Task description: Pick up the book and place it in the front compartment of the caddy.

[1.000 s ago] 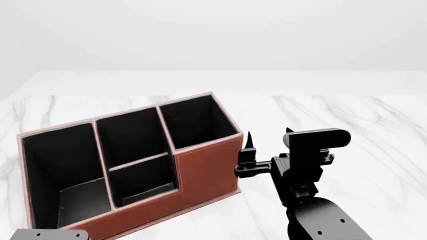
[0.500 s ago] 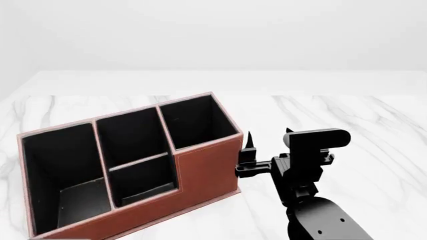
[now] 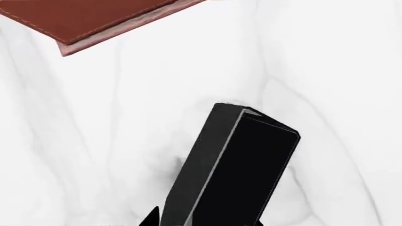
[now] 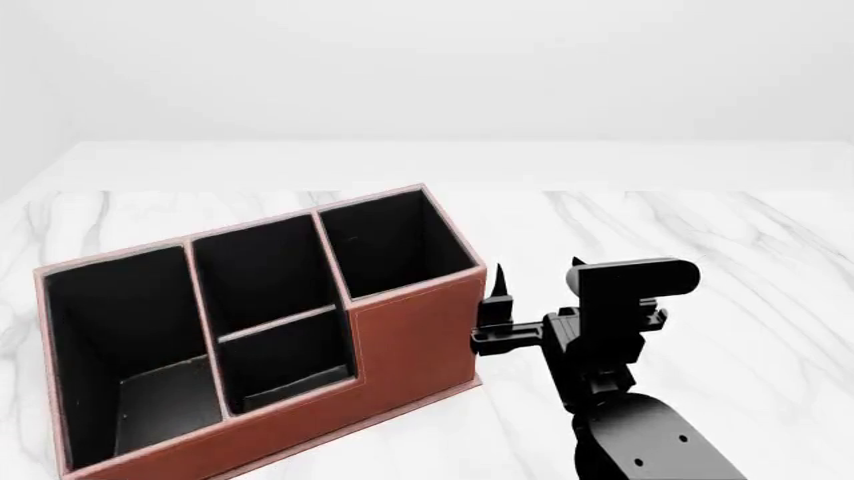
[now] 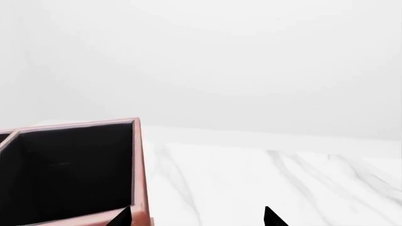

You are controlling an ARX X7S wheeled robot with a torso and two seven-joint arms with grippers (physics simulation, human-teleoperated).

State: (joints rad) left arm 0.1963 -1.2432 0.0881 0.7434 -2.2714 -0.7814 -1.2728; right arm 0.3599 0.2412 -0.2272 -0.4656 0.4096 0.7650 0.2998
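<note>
The book [image 3: 245, 169], thick and black, shows only in the left wrist view. It sticks out from between the fingers of my left gripper [image 3: 204, 219], which is shut on it, above the white marble. A corner of the reddish-brown caddy [image 3: 82, 19] lies beyond it, apart from the book. In the head view the caddy [image 4: 414, 340] stands at the left with its black compartments open upward, and neither the book nor the left gripper shows there. My right gripper [image 4: 537, 270] stands open and empty just right of the caddy's right end.
The white marble table [image 4: 721, 240] stretches right of and behind the caddy, with a pale wall beyond it. In the right wrist view the caddy's pink-rimmed corner [image 5: 141, 165] is close to one fingertip of the right gripper [image 5: 197, 217].
A grey part of the left arm at the bottom left of the head view has dropped out of sight. The right arm and the caddy have not moved.
</note>
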